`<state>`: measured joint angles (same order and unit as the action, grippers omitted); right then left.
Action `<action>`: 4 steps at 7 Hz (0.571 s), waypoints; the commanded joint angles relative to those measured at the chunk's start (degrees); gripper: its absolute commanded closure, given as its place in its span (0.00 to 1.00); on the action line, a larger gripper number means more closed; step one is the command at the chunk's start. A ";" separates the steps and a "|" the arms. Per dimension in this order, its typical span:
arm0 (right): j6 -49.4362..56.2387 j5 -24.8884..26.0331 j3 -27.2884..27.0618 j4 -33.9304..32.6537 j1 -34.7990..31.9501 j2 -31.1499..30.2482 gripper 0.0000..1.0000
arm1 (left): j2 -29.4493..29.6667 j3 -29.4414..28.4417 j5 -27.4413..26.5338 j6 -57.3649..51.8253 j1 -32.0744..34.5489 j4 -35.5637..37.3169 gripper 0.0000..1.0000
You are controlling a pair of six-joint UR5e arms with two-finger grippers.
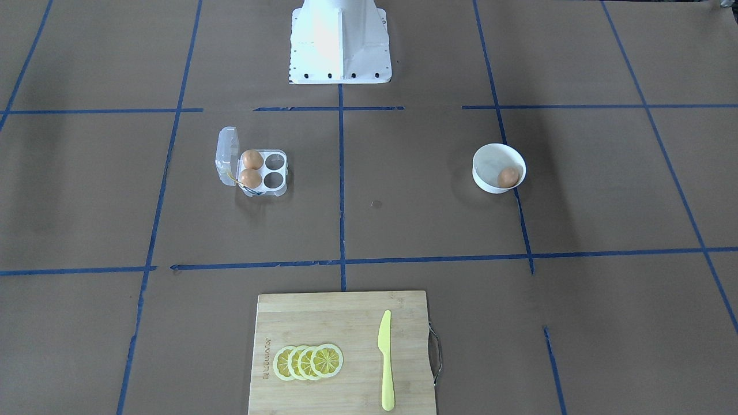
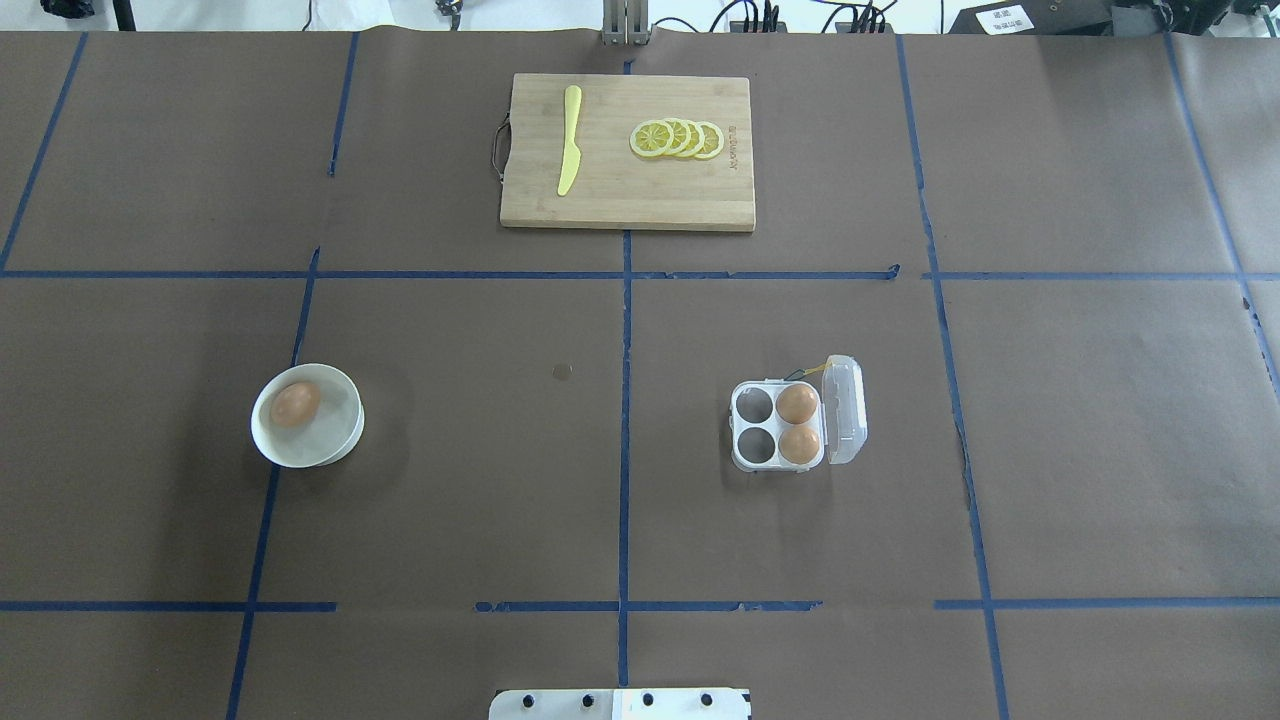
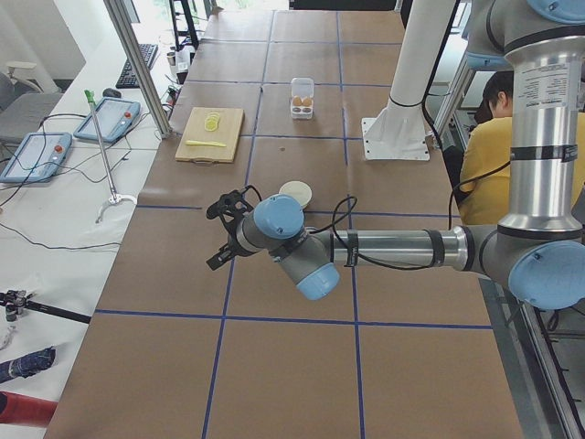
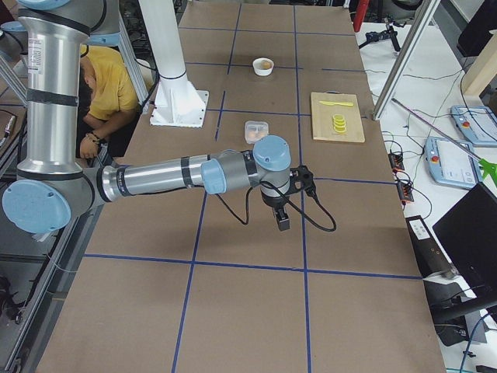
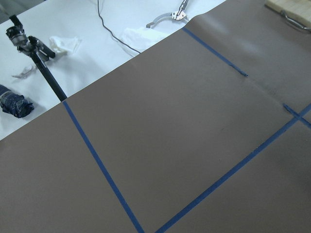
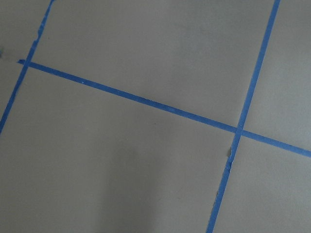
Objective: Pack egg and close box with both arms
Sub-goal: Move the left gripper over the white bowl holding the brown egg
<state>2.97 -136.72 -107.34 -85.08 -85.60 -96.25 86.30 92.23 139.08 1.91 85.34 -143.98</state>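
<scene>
An orange-brown egg (image 1: 508, 177) lies in a white bowl (image 1: 483, 173); in the overhead view the egg (image 2: 295, 403) and bowl (image 2: 340, 445) are on the table's left. The clear box (image 1: 264, 171) stands with its lid open and two brown eggs in the cells beside the lid; its other two cells are empty. It also shows in the overhead view (image 2: 755, 425). My left gripper (image 3: 219, 233) hovers above the table's left end, far from the bowl (image 3: 295, 193). My right gripper (image 4: 281, 220) hovers above the right end, away from the box (image 4: 256, 130). Both are open.
A wooden cutting board (image 2: 620, 195) lies at the table's far edge with a yellow knife (image 2: 569, 140) and lemon slices (image 2: 677, 138) on it. The white base block (image 1: 339, 46) stands at the robot's side. A person in yellow (image 3: 489, 137) sits behind the robot.
</scene>
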 commanded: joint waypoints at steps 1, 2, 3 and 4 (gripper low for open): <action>-0.86 -0.21 0.02 0.00 0.00 0.18 0.00 | 0.89 4.58 -7.53 19.95 -11.71 -1.04 0.00; -0.86 -0.21 0.11 -0.09 0.00 0.10 0.00 | 0.89 6.80 -13.34 28.15 -18.30 -0.95 0.00; -0.86 -0.21 0.11 0.00 0.00 -0.25 0.00 | 0.97 9.26 -18.62 35.46 -24.80 -0.25 0.00; -0.86 -0.21 0.03 0.00 0.00 -0.26 0.00 | 0.97 14.24 -23.19 39.18 -29.91 6.11 0.00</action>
<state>2.12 -136.93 -107.26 -85.10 -85.60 -96.38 87.23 101.51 121.88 34.64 62.31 -142.97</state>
